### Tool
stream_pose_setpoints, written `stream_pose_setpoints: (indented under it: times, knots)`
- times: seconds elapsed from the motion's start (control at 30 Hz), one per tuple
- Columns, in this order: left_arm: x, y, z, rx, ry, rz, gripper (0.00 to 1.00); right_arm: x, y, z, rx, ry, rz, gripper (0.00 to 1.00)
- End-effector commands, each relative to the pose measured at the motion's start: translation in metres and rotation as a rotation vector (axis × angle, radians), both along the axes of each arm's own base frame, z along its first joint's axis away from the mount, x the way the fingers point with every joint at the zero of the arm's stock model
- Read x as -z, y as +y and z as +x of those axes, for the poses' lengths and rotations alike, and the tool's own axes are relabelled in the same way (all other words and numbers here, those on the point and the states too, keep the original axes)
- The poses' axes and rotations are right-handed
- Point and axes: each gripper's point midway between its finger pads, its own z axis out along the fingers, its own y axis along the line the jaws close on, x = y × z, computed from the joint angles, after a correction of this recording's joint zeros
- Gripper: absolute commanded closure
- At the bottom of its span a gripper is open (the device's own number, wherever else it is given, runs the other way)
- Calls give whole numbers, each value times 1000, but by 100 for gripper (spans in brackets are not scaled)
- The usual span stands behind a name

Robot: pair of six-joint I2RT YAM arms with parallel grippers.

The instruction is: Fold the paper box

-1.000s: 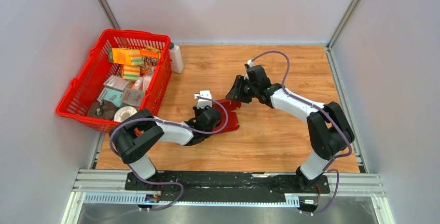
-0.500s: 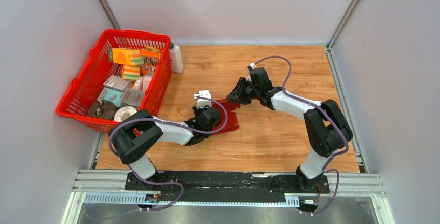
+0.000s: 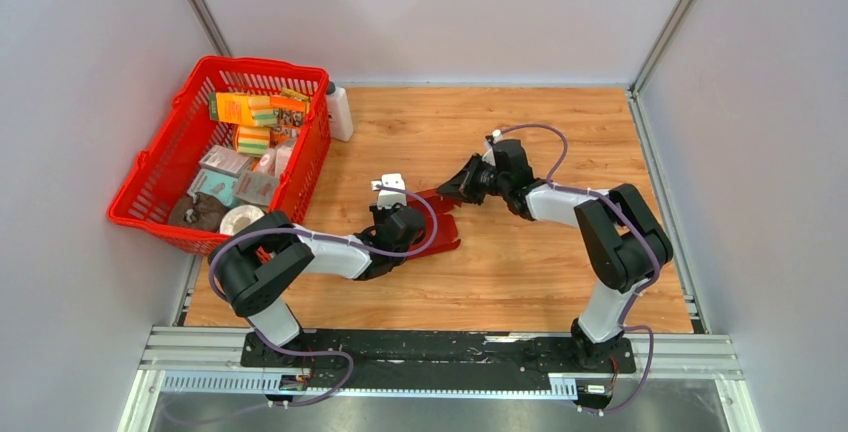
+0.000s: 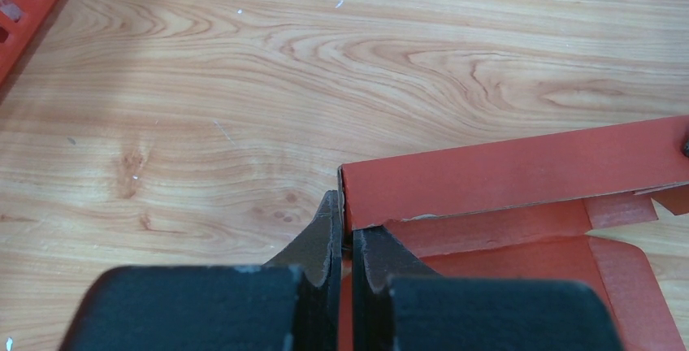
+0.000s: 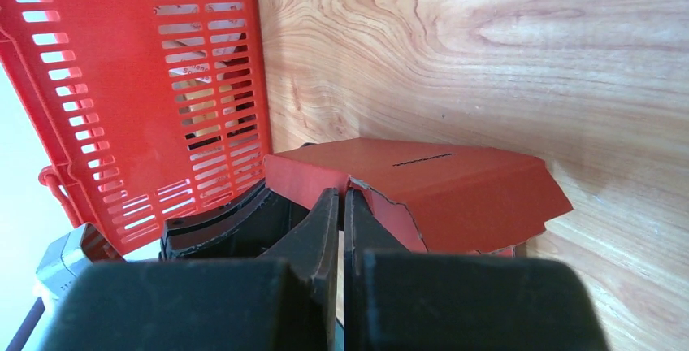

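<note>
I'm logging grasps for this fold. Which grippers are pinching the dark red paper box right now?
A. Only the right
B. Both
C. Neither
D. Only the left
B: each wrist view shows that gripper closed on thin red card. The left gripper holds the corner of a raised wall of the paper box, and the right gripper holds a flap edge.

Wooden table (image 3: 560, 132), pale grain. At the far left corner, red basket (image 3: 312, 157), with white bottle (image 3: 340, 112) just beside it. Near the middle, dark red paper box (image 3: 447, 235).
</note>
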Motion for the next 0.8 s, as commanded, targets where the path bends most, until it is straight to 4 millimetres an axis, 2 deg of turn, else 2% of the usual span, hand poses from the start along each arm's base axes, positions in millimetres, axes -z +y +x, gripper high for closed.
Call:
stream_pose_setpoints:
  times: [0.0,0.03,0.07,0.1,0.13,0.2,0.23,0.27,0.3,0.37,0.4,0.47,0.5,0.53,0.57,0.67,0.77]
  knots:
    - [-1,0,-1,-1,1,-23,100,-26,10,4,-38,-83,77,100]
    - [-1,2,-1,-11,-2,-30,100,-18,4,3,-33,-78,32,95]
    - [-1,2,-1,-15,-4,-33,100,-21,0,4,-23,-100,-1,88]
    - [-1,4,-2,-20,-6,-30,100,-20,-8,13,20,-124,-55,74]
    - [-2,6,-1,-31,-11,-27,100,-11,-17,10,13,-128,-139,69]
    - [0,10,-3,-52,-6,-25,100,-19,-31,17,61,-171,-225,61]
    - [0,12,-3,-75,-9,-53,100,-18,-37,15,68,-167,-265,59]
    - [4,17,-2,-96,3,-58,100,-25,-42,16,78,-210,-290,57]
    - [6,19,-1,-106,11,-70,100,-20,-50,16,104,-201,-334,56]
    - [9,20,1,-117,27,-82,100,-19,-53,17,108,-202,-357,60]
    - [10,21,0,-119,29,-79,100,-17,-50,15,91,-195,-353,68]
    - [9,18,1,-112,28,-85,100,-13,-44,18,75,-191,-354,77]
    - [9,18,2,-108,29,-81,100,-10,-40,16,56,-195,-361,88]
    - [8,18,2,-101,29,-71,100,-3,-36,16,43,-185,-373,93]
    - [8,18,2,-100,29,-67,100,-5,-33,19,38,-189,-374,97]
    - [7,21,1,-109,31,-58,100,1,-27,19,22,-187,-405,100]
    - [5,20,1,-104,32,-51,100,18,-31,21,32,-159,-465,100]
